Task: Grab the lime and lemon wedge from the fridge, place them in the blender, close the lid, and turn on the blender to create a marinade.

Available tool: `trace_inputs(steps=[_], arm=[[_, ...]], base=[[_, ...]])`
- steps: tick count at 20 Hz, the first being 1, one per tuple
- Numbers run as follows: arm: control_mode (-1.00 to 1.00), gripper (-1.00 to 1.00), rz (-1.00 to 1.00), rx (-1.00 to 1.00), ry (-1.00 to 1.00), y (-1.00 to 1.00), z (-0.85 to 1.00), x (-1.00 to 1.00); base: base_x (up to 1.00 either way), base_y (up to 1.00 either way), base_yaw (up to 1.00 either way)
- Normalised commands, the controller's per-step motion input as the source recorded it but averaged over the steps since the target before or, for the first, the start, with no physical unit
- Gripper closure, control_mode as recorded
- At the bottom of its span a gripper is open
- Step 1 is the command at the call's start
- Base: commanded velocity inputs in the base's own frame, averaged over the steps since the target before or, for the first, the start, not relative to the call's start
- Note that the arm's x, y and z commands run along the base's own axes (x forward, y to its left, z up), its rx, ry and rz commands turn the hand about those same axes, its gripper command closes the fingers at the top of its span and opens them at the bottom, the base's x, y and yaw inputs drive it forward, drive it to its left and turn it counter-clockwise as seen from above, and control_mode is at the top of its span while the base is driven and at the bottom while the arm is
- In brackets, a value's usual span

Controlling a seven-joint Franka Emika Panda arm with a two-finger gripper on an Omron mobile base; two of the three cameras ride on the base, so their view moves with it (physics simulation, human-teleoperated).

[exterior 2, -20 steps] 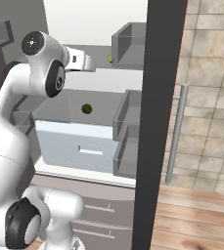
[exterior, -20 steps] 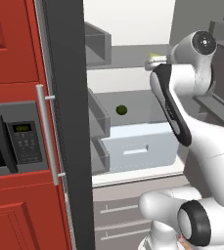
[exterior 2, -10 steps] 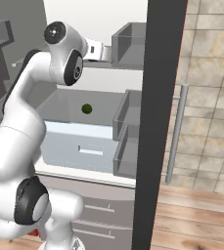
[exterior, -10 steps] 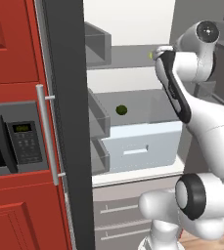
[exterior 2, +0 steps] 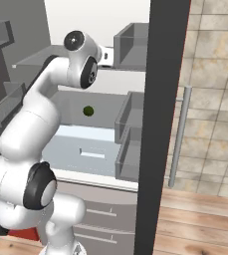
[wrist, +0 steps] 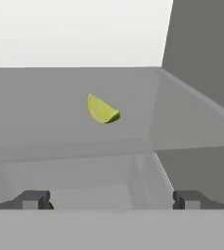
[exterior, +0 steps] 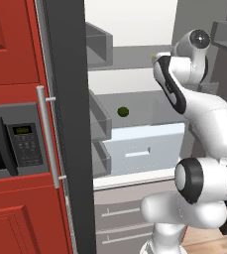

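Two base cameras look from behind the arm, left and right, into the open fridge point(exterior: 135, 149), sharing its shelves. The hand camera looks along the claw point(wrist: 111, 199), close over an upper shelf.

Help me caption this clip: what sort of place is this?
A simulated home kitchen, seemingly. The arm faces an open fridge holding a lime and a lemon wedge, beside red cabinets with a built-in microwave.
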Motion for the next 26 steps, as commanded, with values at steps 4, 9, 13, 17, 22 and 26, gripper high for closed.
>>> trace_inputs(steps=[4,9,13,17,22,26], arm=[[-1.0,-1.0,-0.01,0.0,0.18,0.0,0.01,0.74],[-1.0,-1.0,0.0,0.02,0.21,0.0,0.06,0.49],[-1.0,-1.0,0.0,0.01,0.1,0.0,0.0,0.16],[-1.0,-1.0,0.0,0.0,0.0,0.0,-0.18,0.07],[-1.0,-1.0,0.0,0.0,0.0,0.0,-0.34,0.22],[-1.0,-1.0,0.0,0.0,0.0,0.0,-0.31,0.36]], base=[[0.0,0.0,0.0],[0.0,0.0,0.0],[0.0,0.0,0.0],[0.0,0.0,0.0],[0.0,0.0,0.0],[0.0,0.0,0.0]])
